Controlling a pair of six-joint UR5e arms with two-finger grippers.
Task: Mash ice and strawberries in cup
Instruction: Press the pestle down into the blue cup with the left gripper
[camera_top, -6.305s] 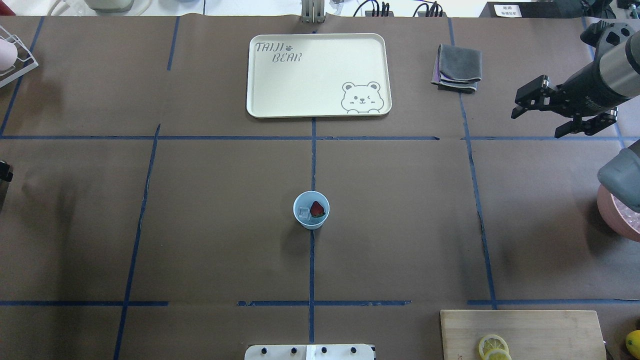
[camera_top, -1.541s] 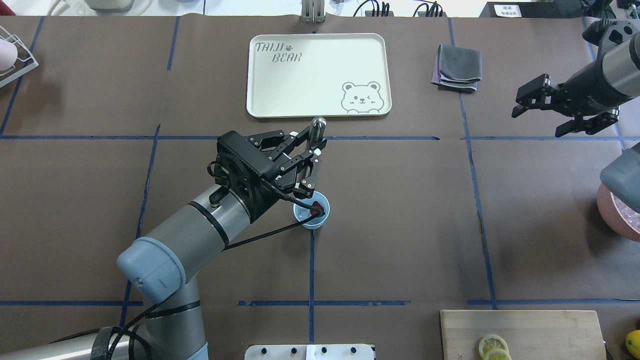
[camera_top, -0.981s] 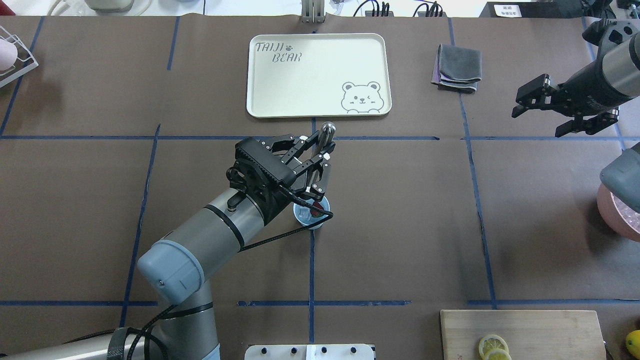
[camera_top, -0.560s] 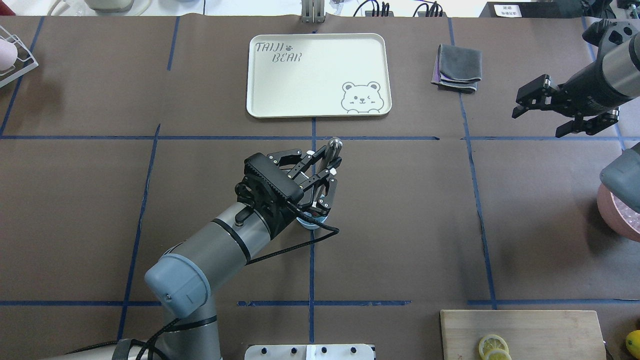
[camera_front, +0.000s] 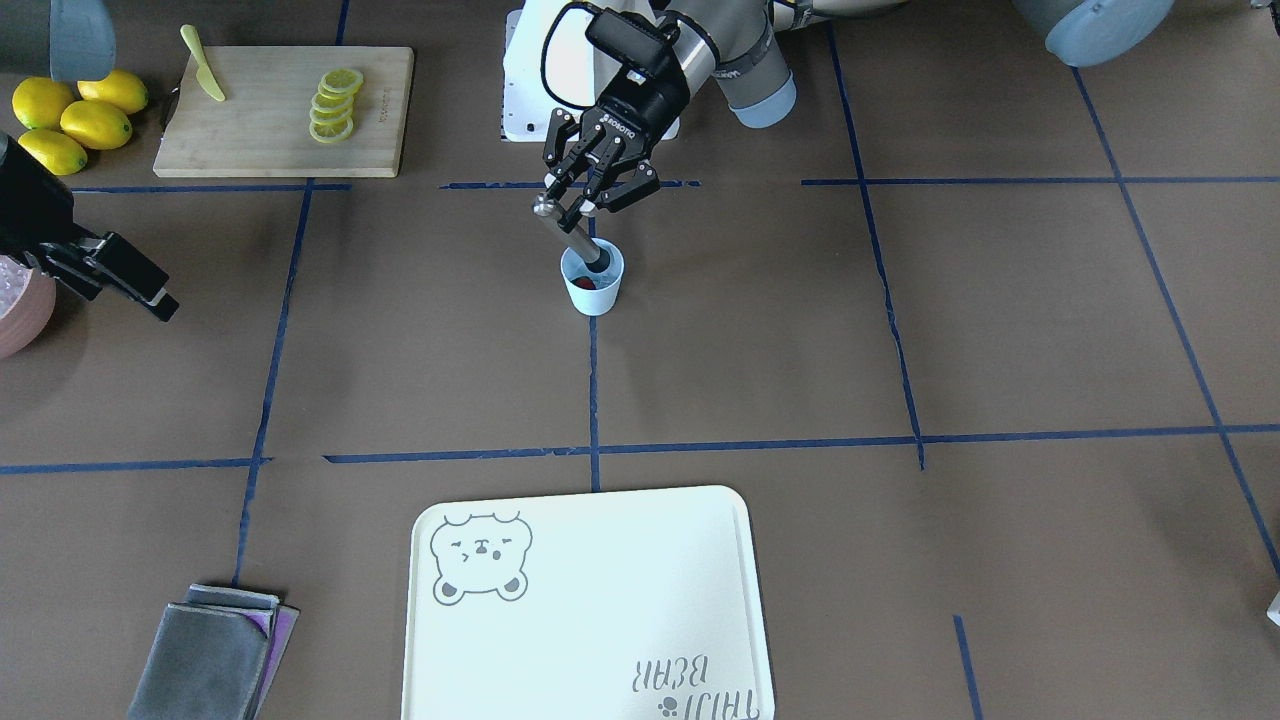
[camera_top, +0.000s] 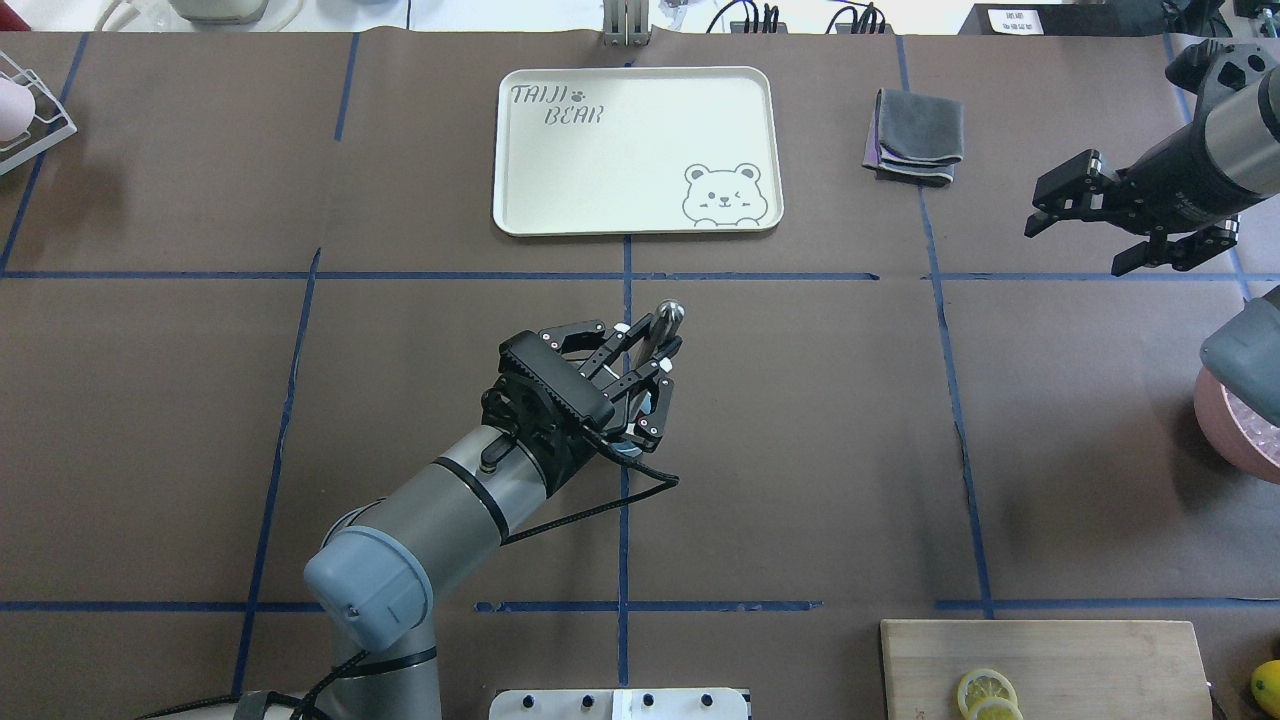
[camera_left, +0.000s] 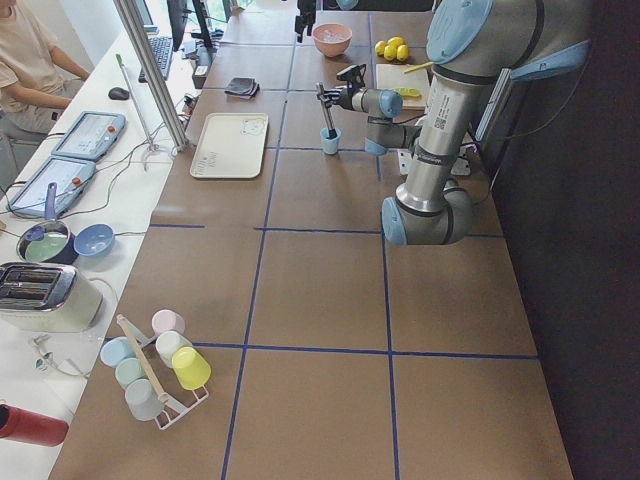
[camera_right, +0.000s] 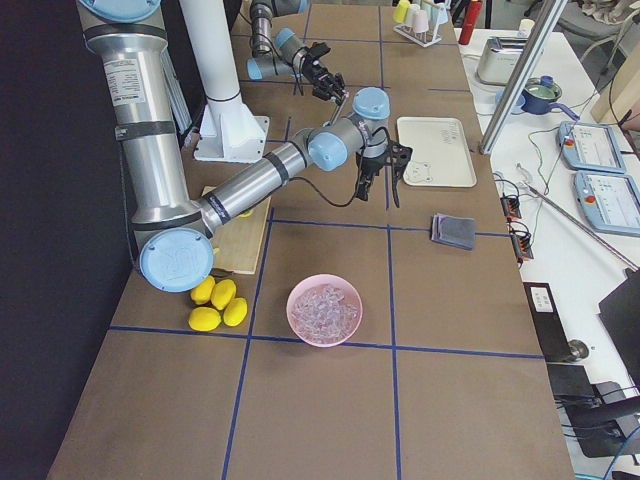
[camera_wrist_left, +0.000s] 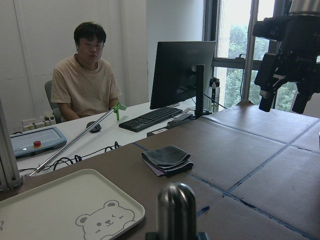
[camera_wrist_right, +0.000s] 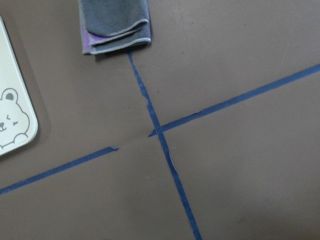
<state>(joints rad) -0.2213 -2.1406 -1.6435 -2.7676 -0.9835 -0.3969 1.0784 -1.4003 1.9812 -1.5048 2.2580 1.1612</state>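
Looking at the pale-blue cup (camera_front: 594, 293) standing upright near the middle of the brown-covered table (camera_front: 900, 330), right on a blue tape line. Carrying a small dark-red strawberry (camera_front: 588, 283) inside. Not making out any ice in the cup at this size.

Dipping a metal muddler (camera_front: 568, 236) into the cup, with the lower end down beside the berry and contact between the two unclear. Tilting its rounded top away from the robot and a little toward the robot's right.

Gripping the muddler's shaft with the left gripper (camera_front: 583, 207), fingers clenched on it above the cup's rim. Covering nearly all of the cup in the overhead view with that gripper, leaving only a sliver of blue showing.

Hanging the right gripper (camera_top: 1072, 247) well off to the robot's right above bare table, jaws spread and grasping nothing.

Noting a cream bear-print tray (camera_top: 600, 170) beyond the cup on the far side of the table, with a folded grey cloth (camera_top: 915, 135) near it on the robot's right. Noting a pink bowl (camera_right: 322, 341) of clear ice chunks (camera_right: 324, 305) at the robot's right end of the table. Also noting whole lemons (camera_front: 75, 115) beside a wooden cutting board (camera_front: 260, 130) bearing lemon slices (camera_front: 332, 105) and a yellow knife (camera_front: 200, 75).

Catching a seated person (camera_wrist_left: 87, 82) at a desk past the table in the left wrist view.
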